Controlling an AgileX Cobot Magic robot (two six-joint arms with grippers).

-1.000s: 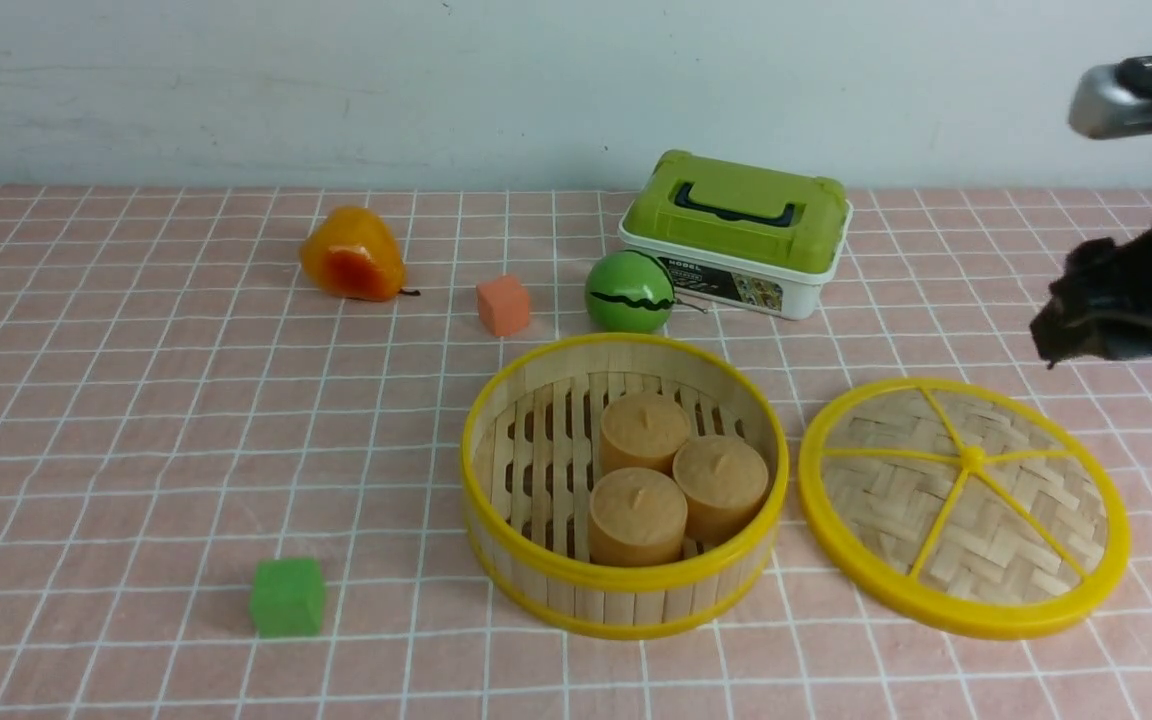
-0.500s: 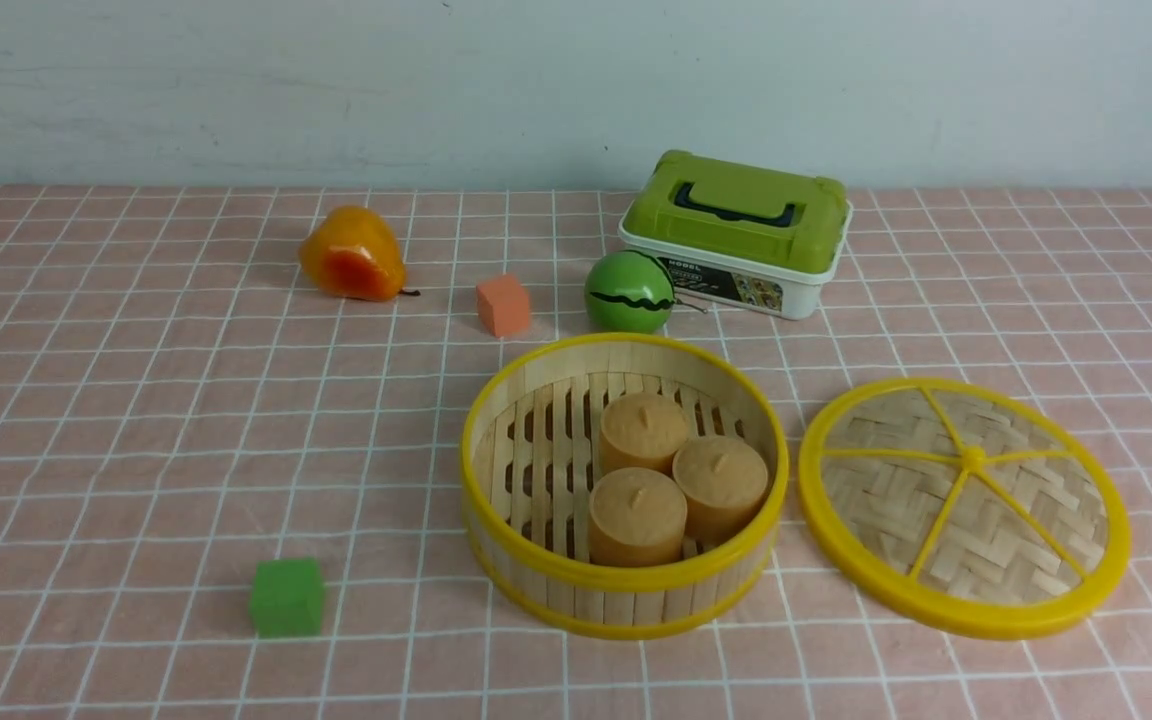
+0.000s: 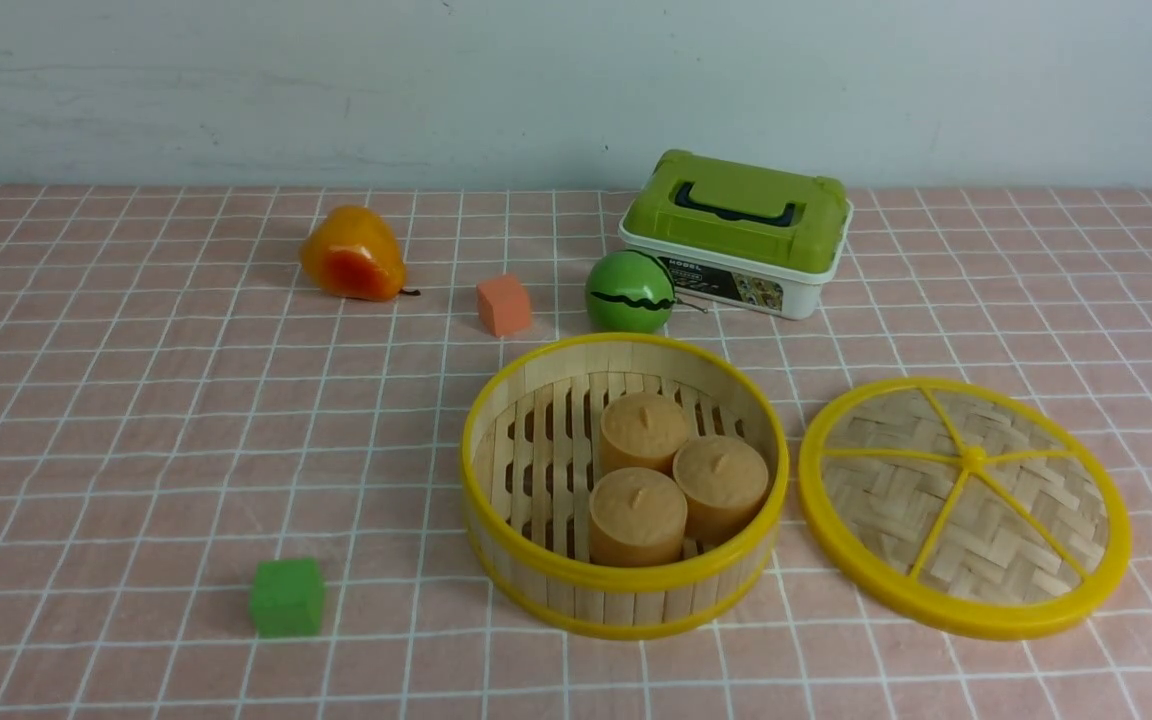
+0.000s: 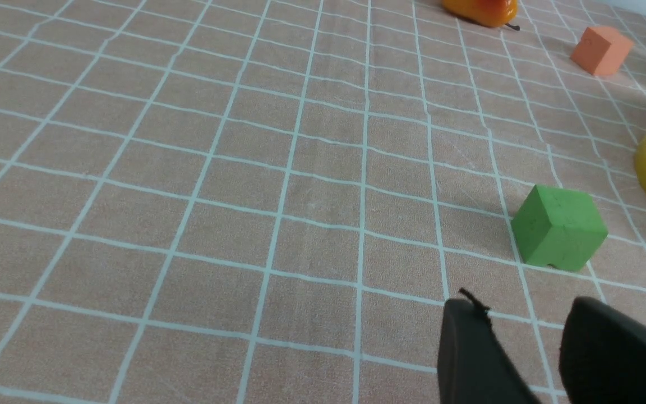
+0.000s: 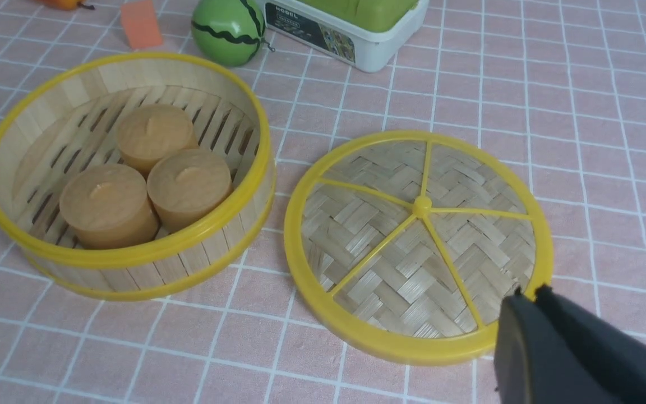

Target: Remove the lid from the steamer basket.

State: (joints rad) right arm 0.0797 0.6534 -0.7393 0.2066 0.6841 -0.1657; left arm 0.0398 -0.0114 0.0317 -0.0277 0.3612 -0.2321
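Toward the near edge, left of centre, a green cube (image 3: 286, 597) sits alone. The left gripper (image 4: 525, 331) hangs just beside it, fingers apart with bare cloth showing between them. A careless low swing there could knock the cube. Nearer the far edge lie an orange pear (image 3: 351, 254), an orange cube (image 3: 503, 305) and a striped green ball (image 3: 629, 291).

Right of centre, close to the near edge, the steamer basket (image 3: 626, 595) stands open with three tan cakes (image 3: 636, 515) on its slatted floor. Behind it, by the far edge, is a white box with a green lid (image 3: 736, 230). The lid (image 3: 966, 505) lies flat on the cloth toward the near right corner. It is just beside the basket with a narrow gap between them, so the task looks done.

The main risk is at the right gripper (image 5: 533, 297), whose fingers are pressed together and empty. In its wrist view it sits over the lid's near rim (neither gripper shows in the front view). A low pass could clip that rim and slide the light disc into the basket or tip it up.

The surface is a pink tablecloth (image 3: 136, 420) with a white grid. It is slightly rippled, so a dragged rim might catch on it. A plain pale wall (image 3: 336, 80) closes the far side.
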